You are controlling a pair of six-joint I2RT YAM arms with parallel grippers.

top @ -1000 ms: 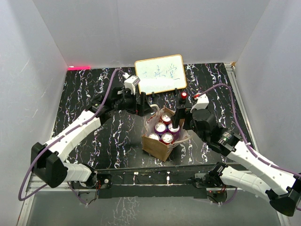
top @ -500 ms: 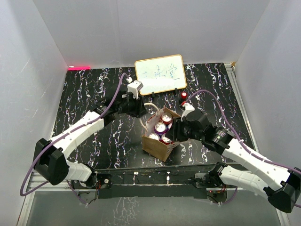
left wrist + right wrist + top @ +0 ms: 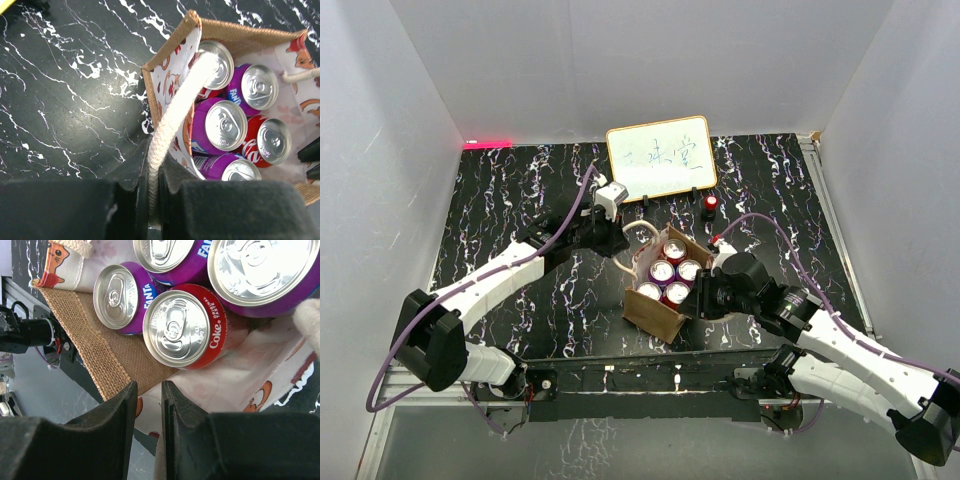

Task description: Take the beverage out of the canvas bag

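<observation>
black marbled table: left gripper is clamped tight on a rope handle of the bag; right gripper, nearly closed, is at its edge beside the cans.

A black table veined with white, like marble, fills the floor of a white-walled booth. At its far edge a white framed board stands tilted back on small dark feet, with faint blue-green handwriting across its face. Just in front of the board's lower right corner sits a small red thing, perhaps a button or cap; it is too small to tell. A red glowing strip lies at the far left corner, where table meets wall. A pale metal rail runs along the table's right edge.
</observation>
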